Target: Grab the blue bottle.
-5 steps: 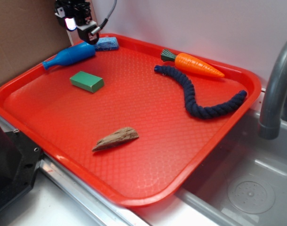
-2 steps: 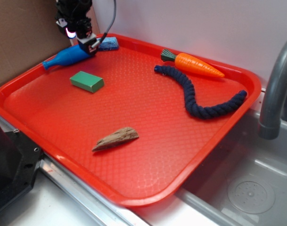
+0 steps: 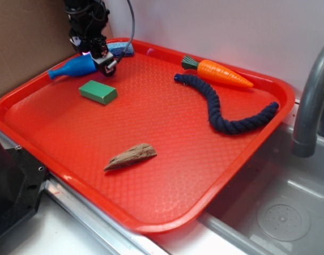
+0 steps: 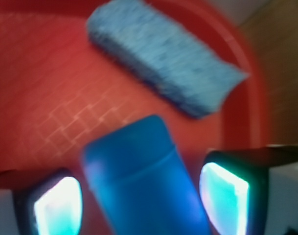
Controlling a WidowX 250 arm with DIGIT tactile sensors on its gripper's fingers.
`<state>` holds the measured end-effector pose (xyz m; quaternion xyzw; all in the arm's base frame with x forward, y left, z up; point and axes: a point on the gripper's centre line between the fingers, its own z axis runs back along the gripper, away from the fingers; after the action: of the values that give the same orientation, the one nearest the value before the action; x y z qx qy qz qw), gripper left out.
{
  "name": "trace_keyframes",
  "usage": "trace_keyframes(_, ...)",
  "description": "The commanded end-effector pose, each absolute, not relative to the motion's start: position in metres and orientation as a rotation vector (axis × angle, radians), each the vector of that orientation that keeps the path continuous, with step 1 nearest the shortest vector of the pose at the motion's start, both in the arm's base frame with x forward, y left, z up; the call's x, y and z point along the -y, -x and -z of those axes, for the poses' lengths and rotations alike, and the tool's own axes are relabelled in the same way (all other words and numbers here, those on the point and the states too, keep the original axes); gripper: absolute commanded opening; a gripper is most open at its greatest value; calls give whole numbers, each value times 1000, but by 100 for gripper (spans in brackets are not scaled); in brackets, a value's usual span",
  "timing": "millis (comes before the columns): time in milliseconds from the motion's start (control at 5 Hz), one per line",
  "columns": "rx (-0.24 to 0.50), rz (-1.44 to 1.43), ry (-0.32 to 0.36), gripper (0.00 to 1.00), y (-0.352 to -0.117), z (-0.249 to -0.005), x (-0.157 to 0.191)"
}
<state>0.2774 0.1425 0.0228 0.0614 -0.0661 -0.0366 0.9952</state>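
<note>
Between the two glowing fingers (image 4: 58, 205) lies the small bright blue smooth plastic bottle (image 4: 144, 181), its broad flat base end pointing away from the wrist camera; the fingers stand spread on either side of its body, with a gap showing on each side, so they are released and not yet pressing it. Beyond the fingertips, just past the bottle's base, sits a speckled light blue rectangular sponge (image 4: 163, 63) against the raised rim of the red plastic tray (image 3: 167, 223). From the exterior view, the black gripper (image 3: 95, 56) is lowered over the bottle's thick end, its narrow neck pointing away to one side. Just near the fingers rests a green rectangular block (image 3: 98, 91). Well apart lie an orange toy carrot (image 3: 223, 73), a dark navy braided rope (image 3: 220, 109) and a brown wood chip (image 3: 131, 156).
</note>
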Motion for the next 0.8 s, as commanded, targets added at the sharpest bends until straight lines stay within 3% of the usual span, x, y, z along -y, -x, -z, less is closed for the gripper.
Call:
trace_keyframes(0,143,86,-70,100,-289,-15,-132)
trace_keyframes(200,164,64,-70,0,-289,-17,-130)
trace_keyframes(400,185,56,-65,0,-287,-26,-126)
trace_keyframes(600,230,36,-75,0,-277,-65,-109)
